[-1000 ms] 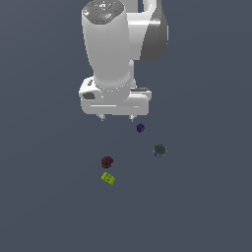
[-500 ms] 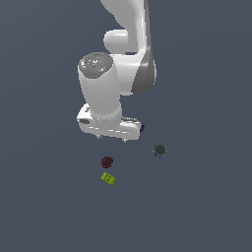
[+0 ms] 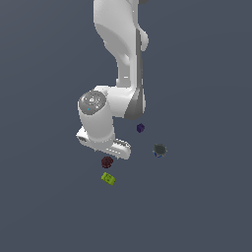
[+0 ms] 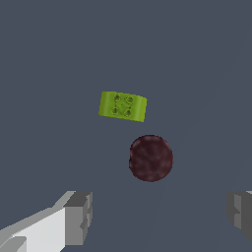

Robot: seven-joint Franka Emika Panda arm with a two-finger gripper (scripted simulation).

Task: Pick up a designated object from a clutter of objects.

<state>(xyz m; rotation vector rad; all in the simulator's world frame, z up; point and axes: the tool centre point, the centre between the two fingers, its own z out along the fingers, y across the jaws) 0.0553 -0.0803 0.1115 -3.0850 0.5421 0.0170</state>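
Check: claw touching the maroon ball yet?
Apart. The wrist view shows the maroon ball ahead of the open claw, bare floor between it and both fingers.

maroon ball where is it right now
In the exterior view the maroon ball lies just below the arm's hand, with the green block right beside it; the open gripper hovers near it, not touching.

Ball (image 3: 107, 161) sits just under arm's hand (image 3: 106, 143), block (image 3: 108, 178) just below it, near but apart. Cube (image 3: 140, 128) to exterior view's right of hand, higher up; lump (image 3: 159, 150) further right, between cube & ball in height, well apart from both. Wrist view: ball (image 4: 150, 158) beside block (image 4: 122, 106), not touching
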